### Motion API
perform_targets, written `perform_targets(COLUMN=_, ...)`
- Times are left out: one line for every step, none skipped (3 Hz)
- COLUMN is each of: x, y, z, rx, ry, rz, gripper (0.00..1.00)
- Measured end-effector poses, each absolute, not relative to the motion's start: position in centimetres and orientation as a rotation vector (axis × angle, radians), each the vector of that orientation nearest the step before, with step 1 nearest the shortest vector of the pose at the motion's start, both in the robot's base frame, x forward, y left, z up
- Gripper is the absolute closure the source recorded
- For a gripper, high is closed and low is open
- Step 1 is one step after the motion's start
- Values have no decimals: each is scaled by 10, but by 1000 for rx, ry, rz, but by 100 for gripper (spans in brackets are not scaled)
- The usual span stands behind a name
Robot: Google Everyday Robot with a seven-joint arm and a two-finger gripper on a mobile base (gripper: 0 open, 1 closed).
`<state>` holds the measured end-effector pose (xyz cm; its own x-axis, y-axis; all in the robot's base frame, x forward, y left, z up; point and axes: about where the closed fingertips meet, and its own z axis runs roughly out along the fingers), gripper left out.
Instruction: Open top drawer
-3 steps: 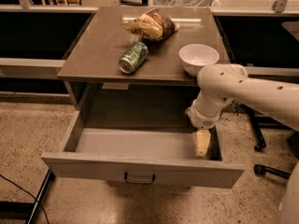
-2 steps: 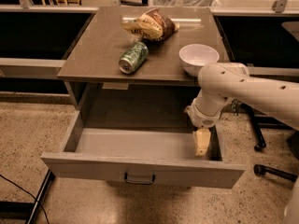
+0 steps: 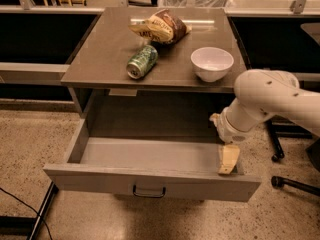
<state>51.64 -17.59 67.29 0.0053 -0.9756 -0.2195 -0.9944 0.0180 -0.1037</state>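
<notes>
The top drawer (image 3: 150, 156) stands pulled far out, as before, its handle (image 3: 149, 191) free. Above the drawer, the surface (image 3: 100, 59) carries a can (image 3: 142, 61), a bag (image 3: 161, 27) and a bowl (image 3: 212, 63). The white arm (image 3: 265, 99) has shifted slightly right and bends down over the drawer's right end. The claw (image 3: 228, 160) hangs inside the drawer's right front corner; I cannot tell whether it is open or closed

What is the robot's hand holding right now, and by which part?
Nothing visible. The hand hangs inside the open top drawer, at its right end, away from the handle.

Grey top drawer (image 3: 150, 156), tan gripper (image 3: 228, 160) inside it
</notes>
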Motion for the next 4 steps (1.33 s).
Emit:
perform_targets(x=490, y=-186, z=673, rx=-2016, ry=2088, rz=130, gripper=0)
perform_targets(x=490, y=-186, z=673, rx=-2016, ry=2088, rz=129, gripper=0)
perform_targets(x=474, y=-190, z=699, rx=-1997, ry=2056, rz=43, gripper=0)
perform_targets(x=457, y=-193, z=758, rx=-2021, ry=1959, rz=-51, gripper=0)
